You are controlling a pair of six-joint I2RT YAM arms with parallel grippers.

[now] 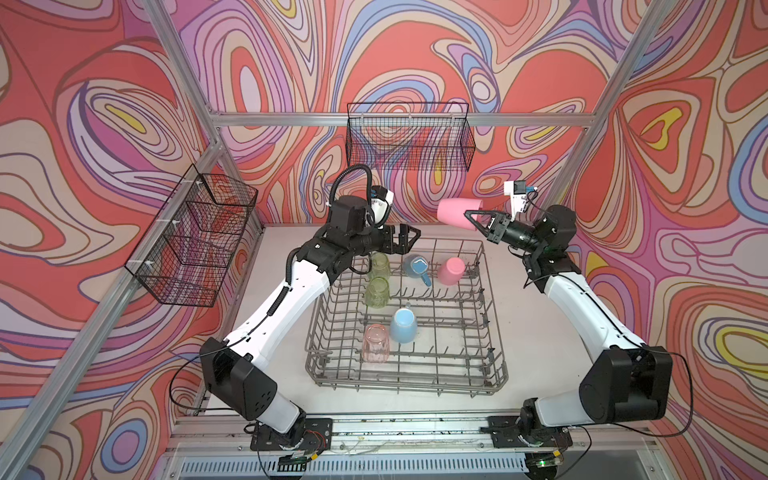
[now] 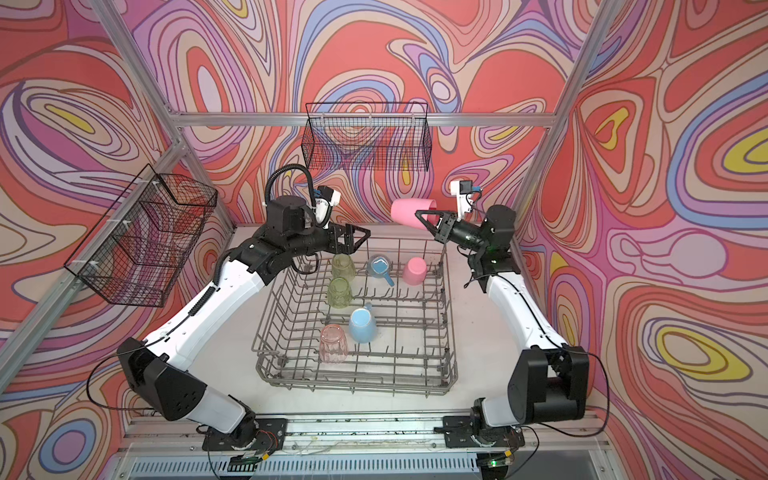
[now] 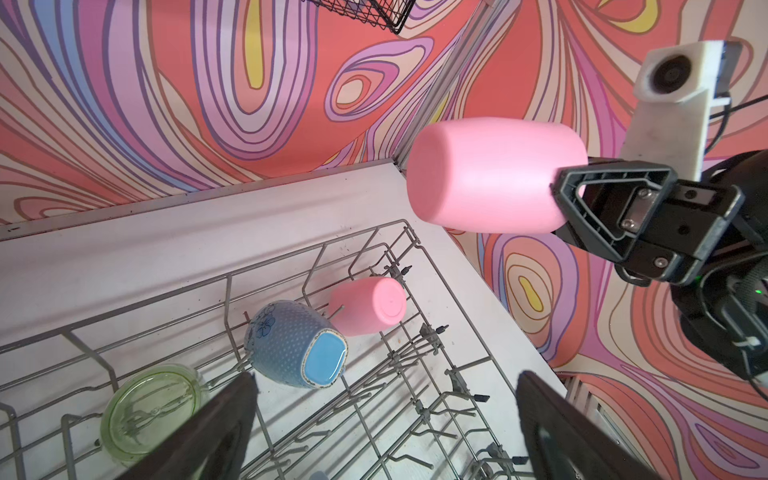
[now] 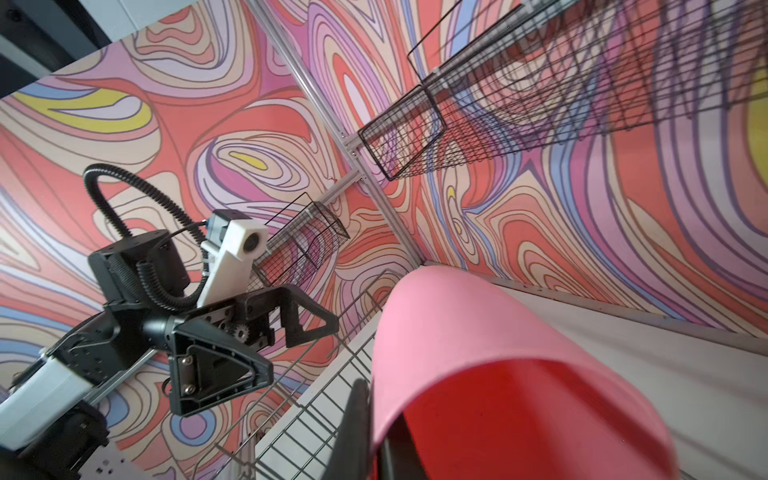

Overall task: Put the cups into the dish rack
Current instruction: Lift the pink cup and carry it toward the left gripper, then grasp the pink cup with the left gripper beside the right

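Now aloft, above and just behind the far right corner of the large grey wire dish rack (image 1: 493, 332): opaque pink plastic cup (image 1: 455, 212), lying on its side. Long axis about level, running along the rack's back edge; closed base toward the rack's far left corner, open mouth toward the right gripper (image 1: 471, 218). Pinched by the wall at the rim, one black finger outside, the other apparently inside the mouth.

Facing that base from above about the middle of the rack's back edge: left gripper (image 1: 409, 239), spread wide, empty, apart from the cup.

Inside the rack, bases up or tilted: second opaque pink cup (image 1: 451, 271), two blue handled mugs (image 1: 403, 326), two yellow-green glassy tumblers (image 1: 377, 291), one translucent pink tumbler (image 1: 376, 344).

Probably next: either a tip mouth-down onto the bare tines along the rack's right side, nearest the right arm, or a hand-over along that axis.
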